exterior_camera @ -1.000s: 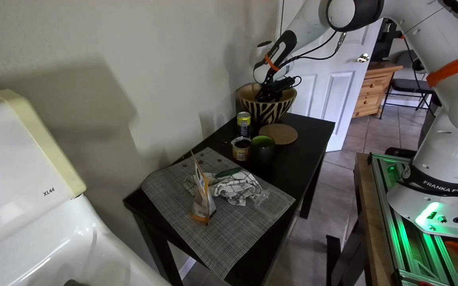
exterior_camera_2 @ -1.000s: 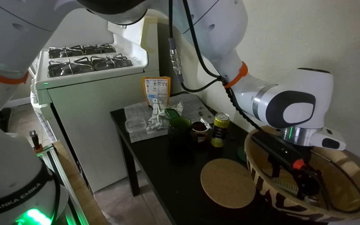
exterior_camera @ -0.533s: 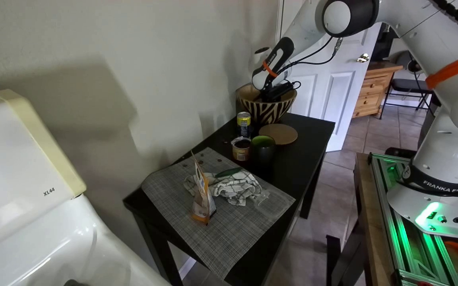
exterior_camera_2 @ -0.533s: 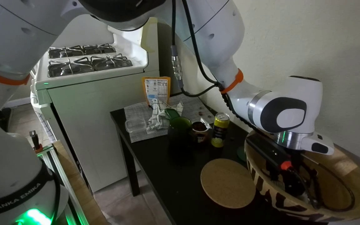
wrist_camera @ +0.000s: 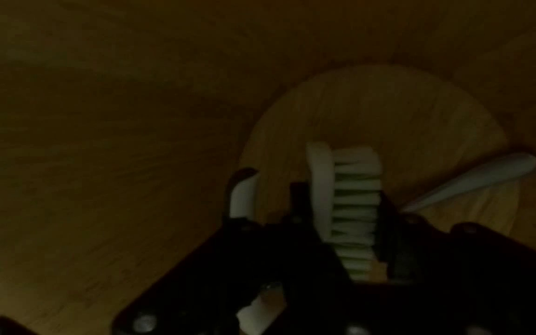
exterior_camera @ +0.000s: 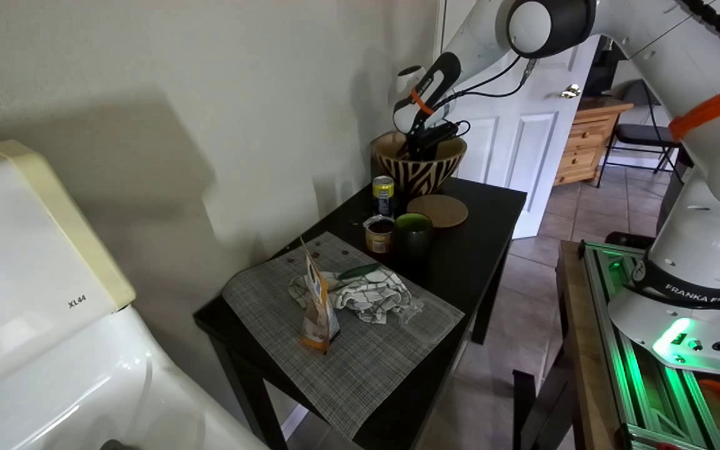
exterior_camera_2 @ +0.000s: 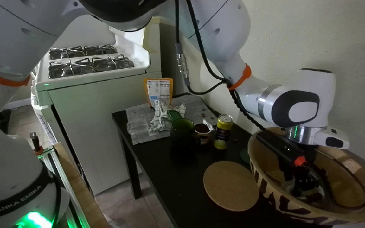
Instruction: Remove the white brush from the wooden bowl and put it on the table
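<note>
Inside the wooden bowl (exterior_camera: 425, 178), the gripper (wrist_camera: 342, 209) grasps the white brush (wrist_camera: 352, 199); below the bowl, the black table (exterior_camera: 488, 219); beside the bowl, a pale wall (exterior_camera: 272, 125).

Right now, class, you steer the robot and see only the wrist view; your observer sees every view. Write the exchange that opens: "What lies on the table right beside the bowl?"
Observer: A flat round tan disc lies on the black table, beside the wooden bowl.
Operator: I see the white brush in the claw. What stands upright near the bowl?
Observer: A yellow-and-dark drink can.
Operator: And at the end away from the bowl?
Observer: A grey woven placemat with a rumpled checked cloth on it.
</note>
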Available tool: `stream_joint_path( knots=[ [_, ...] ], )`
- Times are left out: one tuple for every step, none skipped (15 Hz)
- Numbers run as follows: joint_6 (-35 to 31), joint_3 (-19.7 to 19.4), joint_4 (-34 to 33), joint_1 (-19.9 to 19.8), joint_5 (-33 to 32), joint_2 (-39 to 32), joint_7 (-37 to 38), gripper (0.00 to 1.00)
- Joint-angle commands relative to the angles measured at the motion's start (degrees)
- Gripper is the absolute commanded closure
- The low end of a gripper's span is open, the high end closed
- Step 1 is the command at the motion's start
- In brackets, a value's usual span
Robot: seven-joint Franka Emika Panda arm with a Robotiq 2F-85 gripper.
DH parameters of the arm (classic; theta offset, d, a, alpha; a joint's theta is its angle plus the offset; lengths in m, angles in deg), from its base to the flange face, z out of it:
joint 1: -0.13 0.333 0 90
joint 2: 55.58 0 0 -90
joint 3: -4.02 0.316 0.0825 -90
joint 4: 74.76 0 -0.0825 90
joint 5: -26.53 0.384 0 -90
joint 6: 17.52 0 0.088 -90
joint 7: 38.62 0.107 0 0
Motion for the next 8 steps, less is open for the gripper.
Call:
stream_joint_path(
  knots=[
    [6.9,1.9,-2.7,-2.5,1.2,3.0,-5.1,0.92],
    [9.2,2.4,-3.4,-3.2,1.5,4.0,-7.0,0.92],
    [11.5,3.0,-4.0,-3.9,1.8,5.0,-9.2,0.92],
    [13.2,3.5,-4.5,-4.6,2.2,6.2,-11.1,0.92],
    [14.4,3.9,-5.0,-5.2,2.8,7.2,-12.6,0.92],
    [15.5,4.4,-5.4,-5.9,3.6,8.5,-14.3,0.92],
    [16.4,5.1,-5.2,-6.7,4.7,10.4,-16.1,0.92],
    [17.3,5.5,-4.9,-7.3,5.7,12.3,-18.1,0.92]
  ],
)
